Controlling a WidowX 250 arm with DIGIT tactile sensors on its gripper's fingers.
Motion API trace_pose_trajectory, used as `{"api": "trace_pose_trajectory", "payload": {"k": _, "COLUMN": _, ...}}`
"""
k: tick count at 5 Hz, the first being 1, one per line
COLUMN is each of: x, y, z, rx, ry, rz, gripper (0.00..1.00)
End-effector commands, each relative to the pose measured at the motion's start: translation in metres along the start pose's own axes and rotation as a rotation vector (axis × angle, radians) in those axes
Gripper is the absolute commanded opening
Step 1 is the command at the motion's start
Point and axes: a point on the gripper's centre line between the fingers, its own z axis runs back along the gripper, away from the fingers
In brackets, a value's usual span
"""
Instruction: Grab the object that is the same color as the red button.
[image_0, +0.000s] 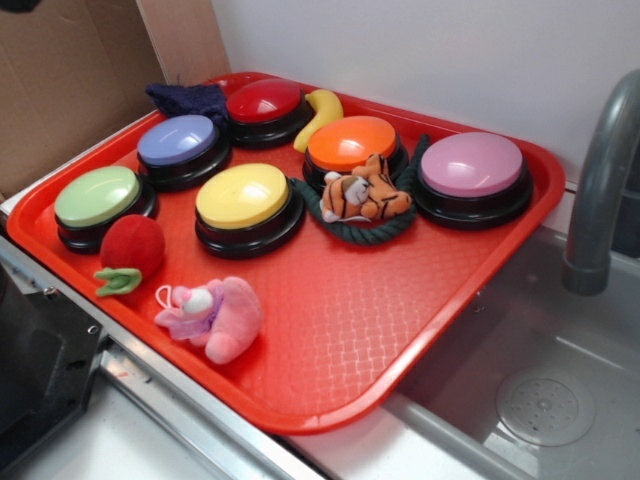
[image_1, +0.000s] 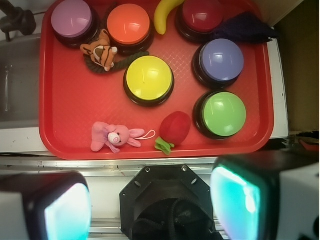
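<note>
A small fuzzy red plush strawberry (image_0: 131, 249) with a green felt leaf lies on the red tray (image_0: 360, 330) near its front left edge, between the green button and the pink plush. In the wrist view the strawberry (image_1: 175, 127) lies just left of the green button. The dark-red button (image_0: 264, 102) stands at the tray's back; it shows at the top of the wrist view (image_1: 202, 15). My gripper (image_1: 152, 207) is open and empty, high above the counter in front of the tray, with its pads (image_1: 235, 202) wide apart. It does not show in the exterior view.
On the tray stand green (image_0: 97, 197), purple (image_0: 178, 141), yellow (image_0: 243, 196), orange (image_0: 351, 144) and pink (image_0: 471, 166) buttons. A pink plush bunny (image_0: 213, 315), a tiger on a rope ring (image_0: 366, 196), a banana (image_0: 320, 115) and a dark cloth (image_0: 186, 97) lie among them. A sink with a faucet (image_0: 600, 190) is at right.
</note>
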Motion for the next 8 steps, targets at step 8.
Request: {"api": "trace_pose_trajectory", "payload": {"k": 8, "x": 0.007, "y": 0.058, "z": -0.19, "rx": 0.12, "ry": -0.027, "rz": 0.594, "gripper": 1.0}}
